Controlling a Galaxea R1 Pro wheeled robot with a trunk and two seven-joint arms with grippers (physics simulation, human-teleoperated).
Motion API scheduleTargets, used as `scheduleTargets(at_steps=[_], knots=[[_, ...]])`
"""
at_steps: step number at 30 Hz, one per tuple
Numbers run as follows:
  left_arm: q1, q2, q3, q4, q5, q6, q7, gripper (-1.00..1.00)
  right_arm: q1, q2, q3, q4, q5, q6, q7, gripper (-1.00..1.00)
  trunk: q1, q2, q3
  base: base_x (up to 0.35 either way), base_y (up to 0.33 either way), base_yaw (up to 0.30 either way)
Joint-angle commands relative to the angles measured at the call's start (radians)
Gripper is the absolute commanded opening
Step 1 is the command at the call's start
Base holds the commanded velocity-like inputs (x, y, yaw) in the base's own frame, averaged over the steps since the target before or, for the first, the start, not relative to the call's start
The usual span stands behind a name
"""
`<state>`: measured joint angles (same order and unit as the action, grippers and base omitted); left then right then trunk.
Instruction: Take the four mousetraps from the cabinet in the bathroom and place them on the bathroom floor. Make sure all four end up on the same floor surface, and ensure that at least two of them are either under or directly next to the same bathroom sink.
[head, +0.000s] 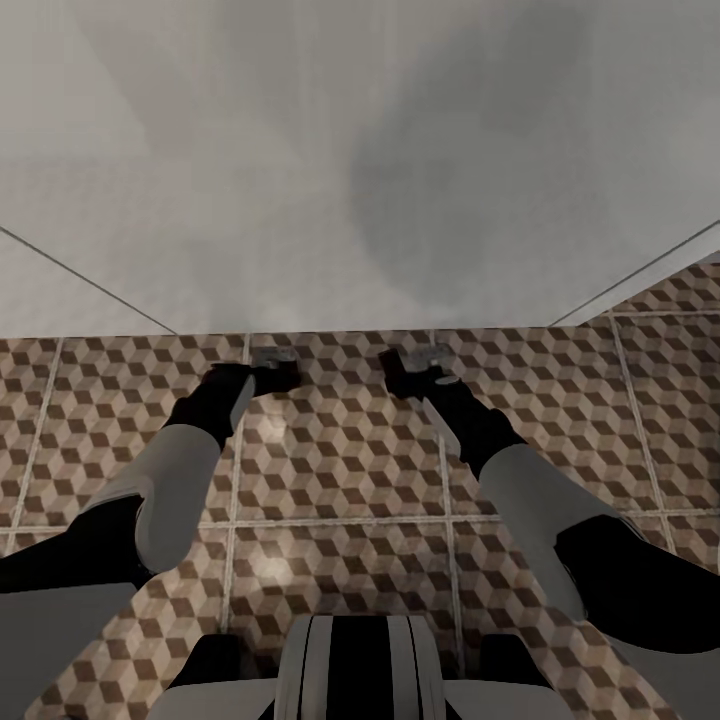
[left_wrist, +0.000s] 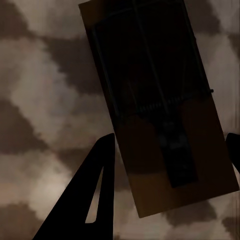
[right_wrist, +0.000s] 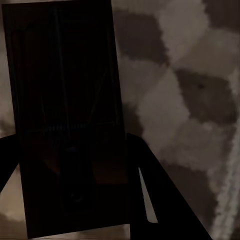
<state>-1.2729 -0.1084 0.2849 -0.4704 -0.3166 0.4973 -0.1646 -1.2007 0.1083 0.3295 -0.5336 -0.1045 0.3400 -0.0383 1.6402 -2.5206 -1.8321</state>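
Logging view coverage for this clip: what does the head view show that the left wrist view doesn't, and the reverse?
Head view alone: both arms held out over the bathroom floor, the pale wall beyond, the robot's own trunk, and the right tool.

Left wrist view alone: the mousetrap close up, between the fingers of the left tool, its black spring bar visible.

Both: the cube-patterned tiles and the left tool.

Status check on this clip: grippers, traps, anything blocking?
Left gripper shut on a mousetrap. Right gripper shut on a second mousetrap. Both held low over the tiled floor, white wall ahead. Nothing blocking.
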Motion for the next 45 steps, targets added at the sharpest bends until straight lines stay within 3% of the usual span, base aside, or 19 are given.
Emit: scheduleTargets(at_steps=[1, 6, 10, 13, 20, 29, 45], knots=[[0.0, -0.005, 0.008, -0.003, -0.012, 0.004, -0.009, -1.0, 0.0, -0.001, 0.004, 0.005, -0.014, 0.004, -0.006, -1.0, 0.0, 0.0, 0.0, 0.0, 0.0, 0.0], [0.0, -0.012, 0.007, -0.003, -0.013, 0.004, -0.009, -1.0, 0.0, 0.0, 0.004, 0.021, -0.012, 0.004, -0.031, -1.0, 0.0, 0.0, 0.0, 0.0, 0.0, 0.0], [0.0, -0.015, 0.007, -0.004, -0.013, 0.004, -0.009, -1.0, -0.005, 0.001, 0.003, 0.025, -0.012, 0.007, -0.111, -1.0, 0.0, 0.0, 0.0, 0.0, 0.0, 0.0], [0.0, -0.016, 0.007, -0.005, -0.013, 0.005, -0.009, -1.0, -0.026, 0.001, 0.003, 0.027, -0.013, 0.008, -0.134, -1.0, 0.0, 0.0, 0.0, 0.0, 0.0, 0.0], [0.0, -0.021, 0.008, -0.008, -0.013, 0.006, -0.009, -1.0, -0.05, 0.001, 0.003, 0.032, -0.014, 0.012, -0.145, -1.0, 0.0, 0.0, 0.0, 0.0, 0.0, 0.0], [0.0, -0.025, 0.008, -0.008, -0.013, 0.006, -0.009, -1.0, -0.118, 0.002, 0.003, 0.152, -0.018, 0.012, -0.146, -1.0, 0.0, 0.0, 0.0, 0.0, 0.0, 0.0], [0.0, -0.03, 0.01, -0.025, -0.012, 0.006, -0.009, -1.0, -0.126, 0.005, 0.003, 0.193, -0.018, 0.009, -0.146, -1.0, 0.0, 0.0, 0.0, 0.0, 0.0, 0.0]])
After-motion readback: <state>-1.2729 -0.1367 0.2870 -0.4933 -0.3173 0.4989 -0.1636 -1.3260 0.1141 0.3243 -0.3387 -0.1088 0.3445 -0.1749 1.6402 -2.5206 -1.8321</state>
